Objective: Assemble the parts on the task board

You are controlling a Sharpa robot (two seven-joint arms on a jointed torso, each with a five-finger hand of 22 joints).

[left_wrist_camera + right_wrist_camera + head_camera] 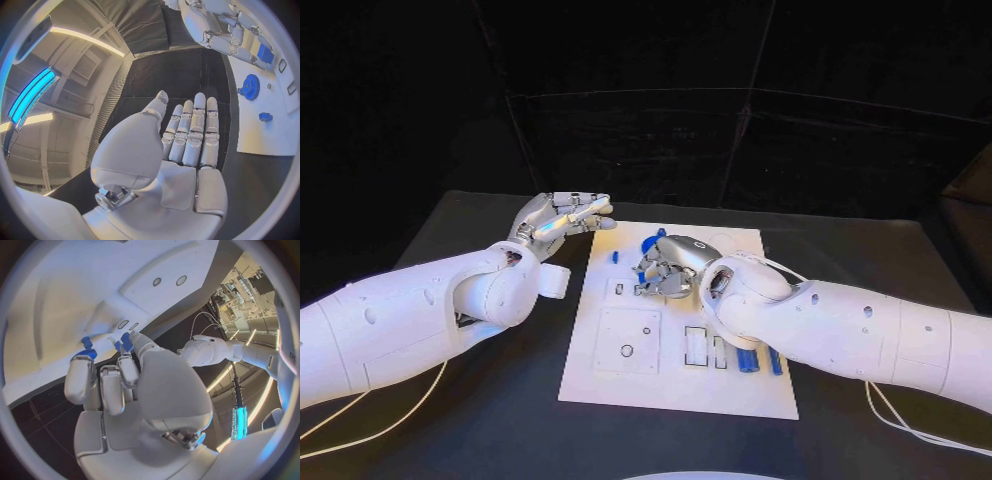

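The white task board point(678, 385) lies in the middle of the black table. My right hand point(671, 266) hovers over its far half, fingers curled down, and pinches a small blue part point(127, 341) just above the board point(94, 285); the same part point(265, 52) shows blue under that hand point(228, 25). A blue gear point(656, 240) point(251, 86) and a small blue peg point(615, 257) point(265, 117) sit on the board close by. My left hand point(568, 217) point(187, 135) is beside the board's far left corner, fingers straight and apart, holding nothing.
Two blue bars point(759, 360) stand side by side near the board's near right corner. Rectangular recesses point(629, 340) mark the near half of the board. Bare black table point(488, 420) surrounds the board, and black panels close off the back.
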